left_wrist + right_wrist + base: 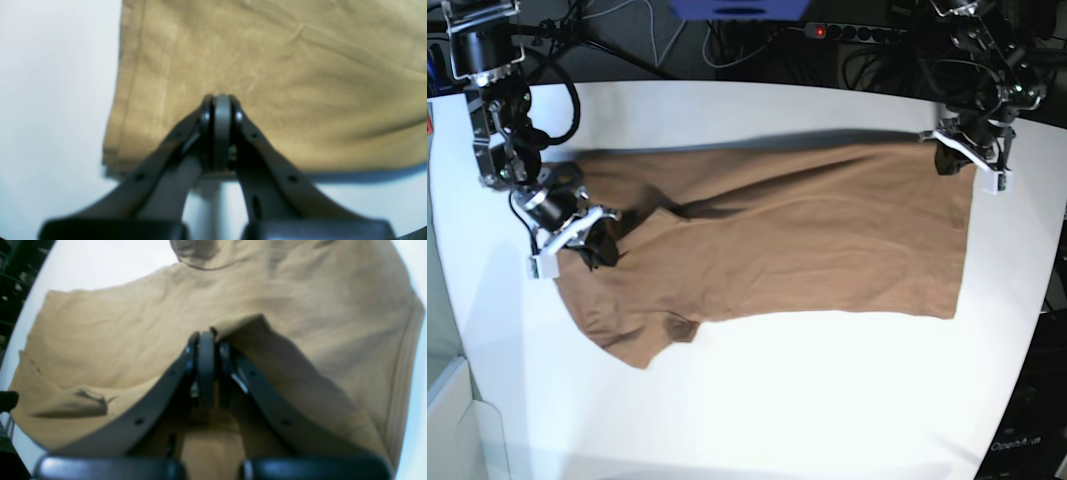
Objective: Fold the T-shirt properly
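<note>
front strip: the white bench (777, 400) lies bare from the T-shirt (807, 240) to its near edge, wide room to pass.
back strip: narrow bare band between cloth and far edge.
left side: right gripper (592, 235) sits on the cloth near the left edge, blocking that end.
right far corner: left gripper (952, 155) occupies it.
beyond far edge: cables (627, 40) crowd the approach.
</note>
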Robot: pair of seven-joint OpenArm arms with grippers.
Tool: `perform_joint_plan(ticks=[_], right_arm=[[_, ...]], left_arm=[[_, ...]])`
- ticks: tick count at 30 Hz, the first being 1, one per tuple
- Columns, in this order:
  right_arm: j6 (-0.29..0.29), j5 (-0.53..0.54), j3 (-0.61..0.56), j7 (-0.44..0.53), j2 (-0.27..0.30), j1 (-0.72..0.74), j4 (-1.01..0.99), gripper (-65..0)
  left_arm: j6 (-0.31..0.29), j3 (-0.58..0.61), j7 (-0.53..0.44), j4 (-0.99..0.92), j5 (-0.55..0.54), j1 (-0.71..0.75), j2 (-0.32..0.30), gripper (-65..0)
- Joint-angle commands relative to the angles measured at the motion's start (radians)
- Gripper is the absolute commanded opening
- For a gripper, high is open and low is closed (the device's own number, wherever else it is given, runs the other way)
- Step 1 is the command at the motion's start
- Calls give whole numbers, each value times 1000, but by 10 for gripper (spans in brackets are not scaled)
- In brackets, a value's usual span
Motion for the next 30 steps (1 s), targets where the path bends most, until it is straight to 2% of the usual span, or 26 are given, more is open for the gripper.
perform_joint_plan(ticks=[1, 5, 7, 11, 14, 22, 28, 30], right_arm=[[7, -5, 10, 15, -3, 22, -2, -627], [12, -68, 11, 13, -33, 13, -16, -601], [14, -70, 10, 18, -38, 10, -16, -557], [15, -70, 10, 21, -46, -1, -8, -424], [49, -70, 14, 21, -43, -10, 30, -366], [63, -79, -1, 19, 54, -61, 213, -369], [63, -79, 11, 23, 51, -106, 167, -374], [63, -79, 11, 26, 43, -129, 145, -419]], left_arm=[[48, 6, 184, -29, 180, 26, 13, -627], [49, 6, 184, -29, 180, 26, 13, -627], [49, 6, 184, -29, 180, 26, 13, -627], [49, 6, 184, -29, 180, 24, 13, -627], [49, 6, 184, -29, 180, 24, 13, -627], [49, 8, 184, -29, 180, 12, 13, -627], [49, 6, 184, -29, 180, 12, 13, -627], [49, 6, 184, -29, 180, 12, 13, -627]])
